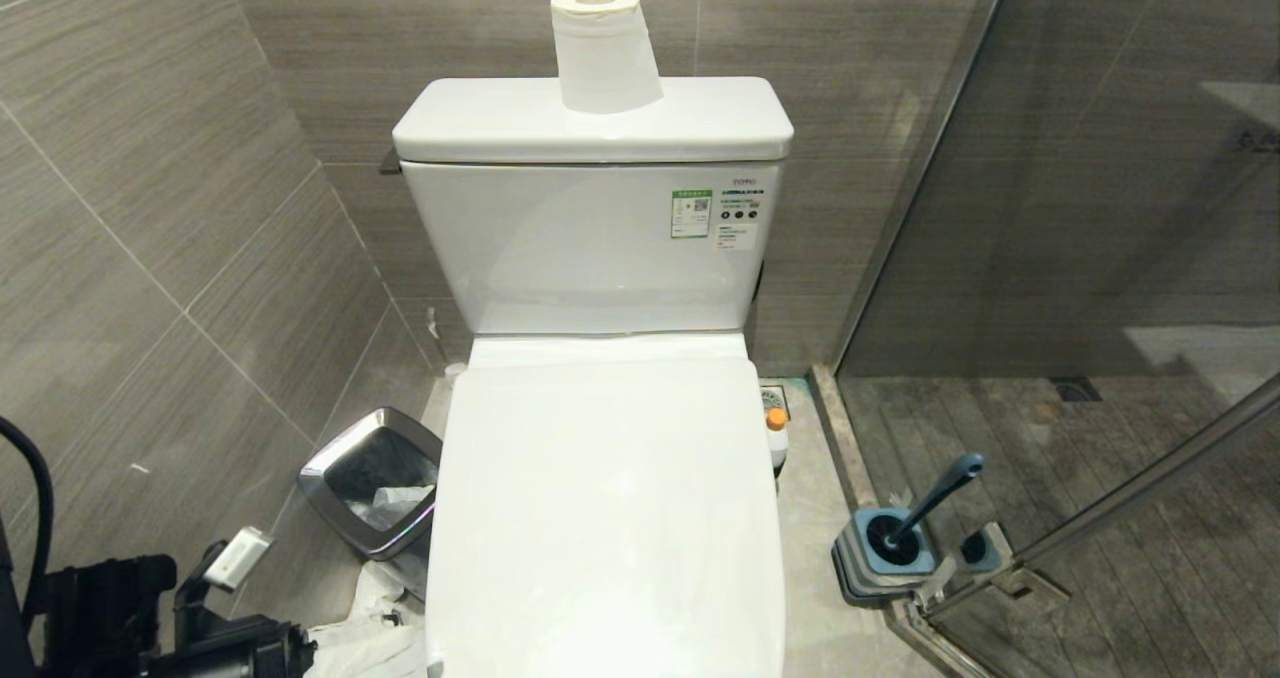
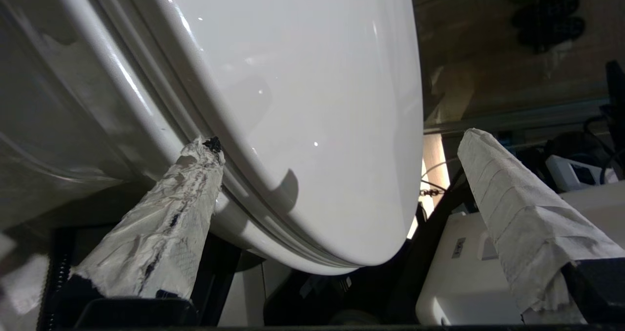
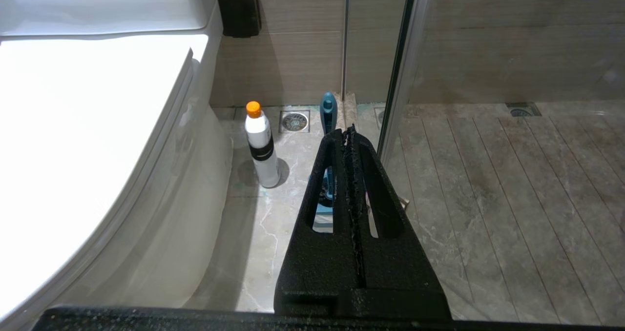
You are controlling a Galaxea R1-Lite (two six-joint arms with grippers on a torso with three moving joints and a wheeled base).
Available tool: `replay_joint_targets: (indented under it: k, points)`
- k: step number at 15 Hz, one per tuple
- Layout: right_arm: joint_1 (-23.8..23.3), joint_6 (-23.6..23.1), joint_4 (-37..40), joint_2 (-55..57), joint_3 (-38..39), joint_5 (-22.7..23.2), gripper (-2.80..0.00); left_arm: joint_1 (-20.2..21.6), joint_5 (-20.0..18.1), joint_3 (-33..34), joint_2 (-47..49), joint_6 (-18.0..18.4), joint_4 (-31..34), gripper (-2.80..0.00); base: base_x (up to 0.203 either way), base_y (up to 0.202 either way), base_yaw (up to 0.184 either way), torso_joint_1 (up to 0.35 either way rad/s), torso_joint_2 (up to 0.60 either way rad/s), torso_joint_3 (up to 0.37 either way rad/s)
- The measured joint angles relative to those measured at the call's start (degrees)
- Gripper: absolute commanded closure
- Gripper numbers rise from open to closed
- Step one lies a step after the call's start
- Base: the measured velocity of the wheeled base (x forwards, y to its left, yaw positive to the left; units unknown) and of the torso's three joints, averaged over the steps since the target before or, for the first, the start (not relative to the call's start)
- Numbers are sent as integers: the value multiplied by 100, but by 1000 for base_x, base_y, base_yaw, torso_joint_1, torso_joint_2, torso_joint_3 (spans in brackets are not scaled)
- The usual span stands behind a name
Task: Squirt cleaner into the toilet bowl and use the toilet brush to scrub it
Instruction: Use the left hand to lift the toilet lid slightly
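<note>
The toilet bowl (image 3: pixel 188 189) is covered by its shut white lid (image 1: pixel 605 518). In the left wrist view my left gripper (image 2: pixel 342 138) is open, its paper-wrapped fingers (image 2: pixel 166 223) straddling the lid's (image 2: pixel 302 101) front edge, one tip at the seam under the lid. My left arm (image 1: pixel 220 648) shows low at the toilet's front left. The cleaner (image 1: pixel 777 438) (image 3: pixel 262 148) stands on the floor right of the toilet. The toilet brush (image 1: pixel 935 503) (image 3: pixel 328 111) stands in its base (image 1: pixel 885 558) by the glass door. My right gripper (image 3: pixel 349 132) is shut and empty, hanging above the floor near the brush.
A square steel bin (image 1: pixel 375 488) stands left of the toilet. A paper roll (image 1: pixel 603 53) sits on the tank. The glass shower door (image 1: pixel 1000 208) bounds the right side. A floor drain (image 3: pixel 295 121) lies behind the cleaner.
</note>
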Motion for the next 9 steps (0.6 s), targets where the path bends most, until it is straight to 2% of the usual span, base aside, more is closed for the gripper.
replay_joint_targets:
  k: [2, 5, 9]
  points:
    - [0, 0, 0, 0, 0, 1, 0, -39, -82, 25, 130, 208, -16, -280, 0, 0, 0, 0, 0, 0]
    - [0, 0, 0, 0, 0, 2, 0, -99, -92, 63, 247, 299, -14, -280, 0, 0, 0, 0, 0, 0]
    - [0, 2, 2, 0, 0, 2, 0, -171, 19, 66, 357, 507, -8, -280, 0, 0, 0, 0, 0, 0]
